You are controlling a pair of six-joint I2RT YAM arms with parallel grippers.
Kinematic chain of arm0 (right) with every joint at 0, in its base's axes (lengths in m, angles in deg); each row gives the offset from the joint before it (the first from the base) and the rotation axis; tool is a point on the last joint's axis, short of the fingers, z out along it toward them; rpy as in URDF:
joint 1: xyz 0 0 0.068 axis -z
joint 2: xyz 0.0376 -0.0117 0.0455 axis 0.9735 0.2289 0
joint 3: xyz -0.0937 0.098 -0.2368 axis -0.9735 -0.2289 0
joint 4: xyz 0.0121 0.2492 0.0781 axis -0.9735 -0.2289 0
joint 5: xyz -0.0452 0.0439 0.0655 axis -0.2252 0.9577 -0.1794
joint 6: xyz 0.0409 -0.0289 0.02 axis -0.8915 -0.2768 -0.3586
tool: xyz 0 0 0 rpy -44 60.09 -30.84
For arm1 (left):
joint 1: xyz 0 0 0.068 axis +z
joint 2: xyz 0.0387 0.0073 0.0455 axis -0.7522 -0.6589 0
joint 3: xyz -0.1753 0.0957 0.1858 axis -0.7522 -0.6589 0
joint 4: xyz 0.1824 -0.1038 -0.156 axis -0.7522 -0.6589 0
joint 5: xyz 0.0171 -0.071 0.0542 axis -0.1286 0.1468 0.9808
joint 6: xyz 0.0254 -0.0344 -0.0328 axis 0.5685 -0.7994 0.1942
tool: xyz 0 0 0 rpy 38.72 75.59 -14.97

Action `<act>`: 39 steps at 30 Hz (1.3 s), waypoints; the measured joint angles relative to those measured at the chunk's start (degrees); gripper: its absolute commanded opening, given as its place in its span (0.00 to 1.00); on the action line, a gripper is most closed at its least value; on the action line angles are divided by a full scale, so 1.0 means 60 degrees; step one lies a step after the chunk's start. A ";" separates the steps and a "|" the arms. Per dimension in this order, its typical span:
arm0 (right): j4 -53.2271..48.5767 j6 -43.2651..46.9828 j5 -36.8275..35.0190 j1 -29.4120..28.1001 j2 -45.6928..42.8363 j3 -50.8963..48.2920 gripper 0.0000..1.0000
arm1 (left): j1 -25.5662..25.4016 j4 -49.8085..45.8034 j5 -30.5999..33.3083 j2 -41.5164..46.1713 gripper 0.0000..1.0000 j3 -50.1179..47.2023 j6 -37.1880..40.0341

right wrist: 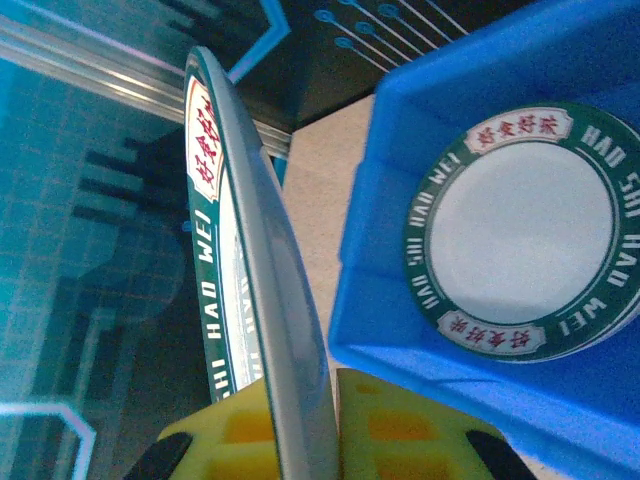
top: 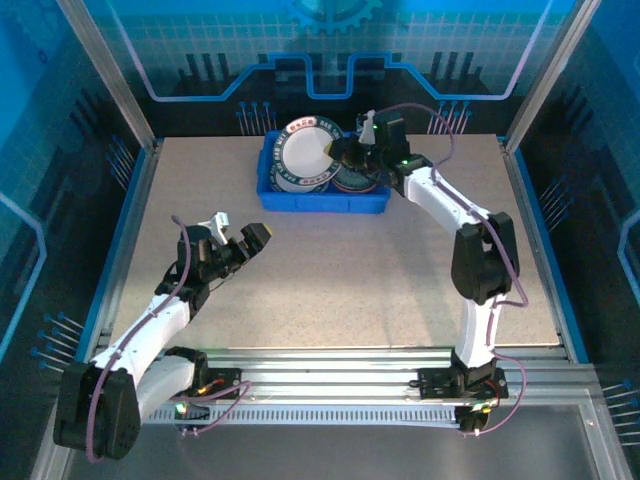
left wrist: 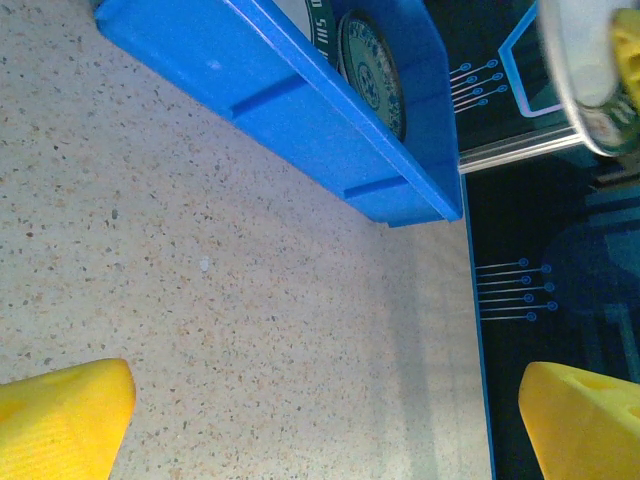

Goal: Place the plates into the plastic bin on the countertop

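Above the blue bin [top: 320, 203], the right hand [top: 346, 152] pinches a white plate [top: 303, 152] by its rim; the left hand [top: 242, 228] gapes empty.

Glowing blue circuit-print walls [top: 200, 45], aluminium rails [top: 330, 367]

Lab cell: metal rails [top: 330, 362], blue panels [top: 200, 45]
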 measured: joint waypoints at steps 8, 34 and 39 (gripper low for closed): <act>0.0033 -0.0528 -0.0273 -0.0004 0.1792 0.0958 0.00 | 0.0000 -0.0047 0.0004 0.0047 0.99 0.0000 0.0018; -0.0404 -0.1344 -0.0714 -0.0219 0.4998 0.4262 0.09 | 0.0004 -0.0426 0.0040 0.0171 0.99 0.0000 0.0255; -0.0969 -0.1144 -0.0838 -0.0342 0.5067 0.4652 0.33 | 0.0004 -0.0426 0.0040 0.0160 0.99 0.0000 0.0255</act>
